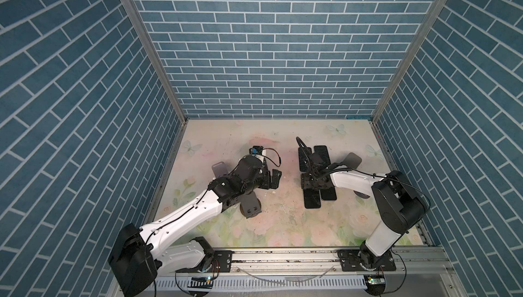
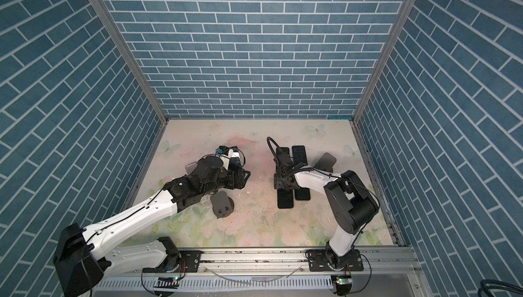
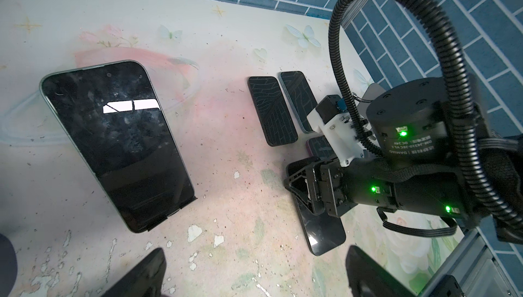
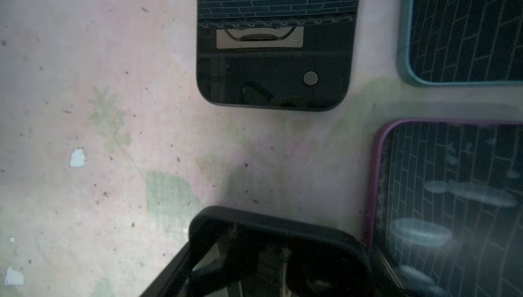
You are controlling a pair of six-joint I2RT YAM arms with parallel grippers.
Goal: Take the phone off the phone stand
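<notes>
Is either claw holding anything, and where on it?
The right gripper appears to clasp a black phone by its long edges, near one end; the left gripper is empty.

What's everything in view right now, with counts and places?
phone on stand: one, black, left of mat.
phones lying flat: four, two black, one teal-edged, one purple-edged, right of mat.
empty phone stands: three visible, grey to black, two left, one far right.
mat: one, pale floral, tabletop.
walls: three, blue brick pattern, around table.
left gripper: one, black, jaws open, beside phone on stand.
right gripper: one, black, over a flat black phone, grip unclear.
</notes>
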